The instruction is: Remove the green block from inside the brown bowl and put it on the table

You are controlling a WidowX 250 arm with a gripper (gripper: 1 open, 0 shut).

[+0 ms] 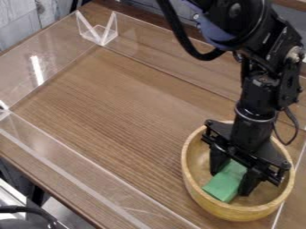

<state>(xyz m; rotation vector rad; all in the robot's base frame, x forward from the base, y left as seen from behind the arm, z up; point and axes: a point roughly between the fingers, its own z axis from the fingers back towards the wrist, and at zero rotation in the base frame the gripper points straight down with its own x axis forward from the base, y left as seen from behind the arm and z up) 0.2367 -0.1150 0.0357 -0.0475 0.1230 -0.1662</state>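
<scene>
1. The table lies bare from the left to the middle, leaving wide room to pass.
2. Clear plastic walls bound the far, left and near edges.
3. The brown bowl fills the near right corner; its thick rim stands in the way of low sideways travel.
4. The arm rises above the bowl, blocking the right side.

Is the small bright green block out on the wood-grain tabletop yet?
No, the green block sits inside the round tan wooden bowl.
</scene>
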